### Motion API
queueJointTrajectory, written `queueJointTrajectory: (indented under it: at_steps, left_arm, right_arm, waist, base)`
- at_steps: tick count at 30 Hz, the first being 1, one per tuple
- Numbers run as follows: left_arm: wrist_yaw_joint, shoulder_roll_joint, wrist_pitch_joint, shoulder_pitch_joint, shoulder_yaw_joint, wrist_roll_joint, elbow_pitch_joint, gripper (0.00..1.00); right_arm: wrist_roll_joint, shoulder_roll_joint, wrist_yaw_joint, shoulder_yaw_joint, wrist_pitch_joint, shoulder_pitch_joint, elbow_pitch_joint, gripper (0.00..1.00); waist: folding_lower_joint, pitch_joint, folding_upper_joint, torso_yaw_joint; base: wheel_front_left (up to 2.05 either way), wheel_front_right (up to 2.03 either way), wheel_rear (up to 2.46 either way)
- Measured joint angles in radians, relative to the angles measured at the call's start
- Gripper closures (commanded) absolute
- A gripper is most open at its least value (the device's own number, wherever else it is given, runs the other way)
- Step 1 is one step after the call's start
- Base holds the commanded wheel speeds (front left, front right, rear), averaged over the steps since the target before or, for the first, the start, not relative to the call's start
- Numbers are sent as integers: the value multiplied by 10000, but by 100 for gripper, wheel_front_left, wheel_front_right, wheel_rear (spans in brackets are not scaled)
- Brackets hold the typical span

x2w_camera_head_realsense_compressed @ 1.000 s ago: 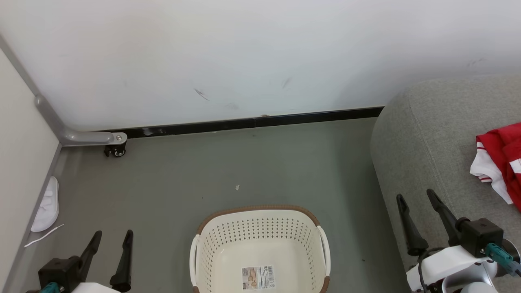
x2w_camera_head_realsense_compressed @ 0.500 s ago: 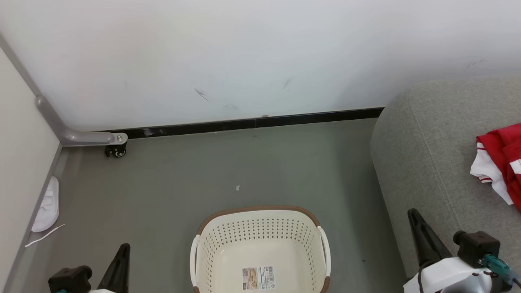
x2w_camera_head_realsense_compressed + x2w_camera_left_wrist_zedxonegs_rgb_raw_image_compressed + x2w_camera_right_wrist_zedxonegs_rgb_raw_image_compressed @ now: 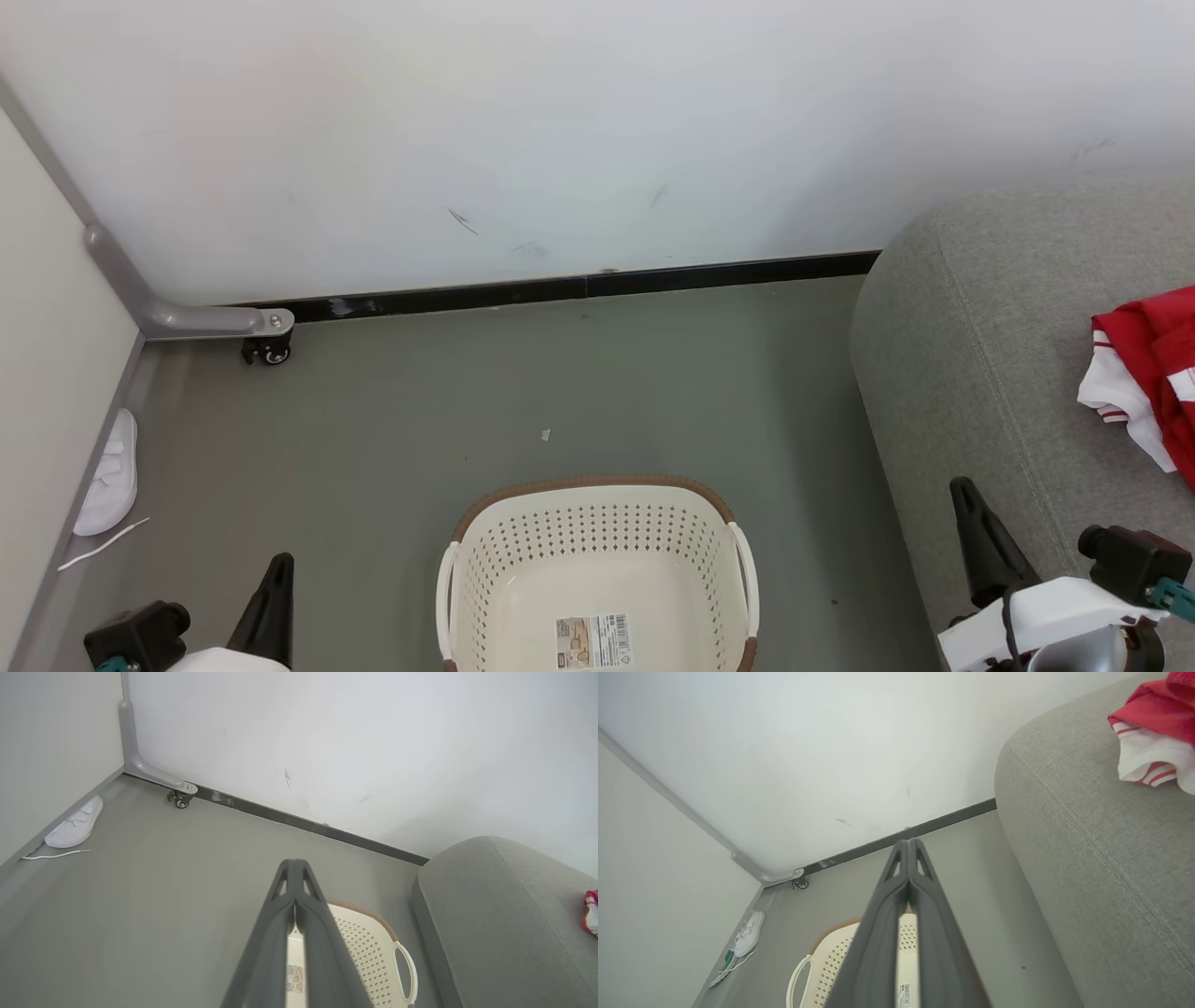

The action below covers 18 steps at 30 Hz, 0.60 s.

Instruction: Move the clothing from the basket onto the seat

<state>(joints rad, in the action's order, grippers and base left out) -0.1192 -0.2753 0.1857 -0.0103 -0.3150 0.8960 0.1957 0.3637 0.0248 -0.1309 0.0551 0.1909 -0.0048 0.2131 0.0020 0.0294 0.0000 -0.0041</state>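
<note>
Head view, basket check. The basket (image 3: 594,484) stands on the floor (image 3: 560,373), between the two arms and just beside the seat's (image 3: 980,373) rounded end. Its visible bottom holds nothing but the label sticker (image 3: 593,640). The nearest strip of the bottom is cut off, so we cannot vouch for that part.

The clothing (image 3: 1144,373), red with white trim, lies bunched on top of the seat, well back from that rounded end.

Left gripper (image 3: 278,566): fingers pressed together, nothing between them. Right gripper (image 3: 963,492): likewise, hovering by the seat's front edge. Both wrist views confirm this.

We judge the transfer complete, or at its closing step. The next move calls for no grasp, only confirming the hidden strip and parking the arms. The white slipper (image 3: 107,476) at the floor's left edge is not ours to move.
</note>
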Motion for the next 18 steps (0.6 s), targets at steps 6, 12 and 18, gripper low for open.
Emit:
queueJointTrajectory:
  at_steps: [6, 12, 18]
  left_arm:
    - [174, 219, -219, 0, 263, 579, 0, 100]
    - [345, 311, -449, 0, 550, 1156, 2, 100]
    - [497, 523, -633, 0, 815, 1722, 6, 100]
  right_arm:
    - [918, 4, 0, 33, -240, 0, 10, 100]
    - [1814, 8, 0, 109, -508, -1, 15, 100]
    - [2757, 13, 0, 221, -740, -1, 17, 100]
  waist:
    - [52, -54, 0, -3]
    - [109, -126, 0, -4]
    - [146, -201, 0, -2]
  base:
    - [0, 0, 0]
    - [0, 0, 0]
    - [0, 0, 0]
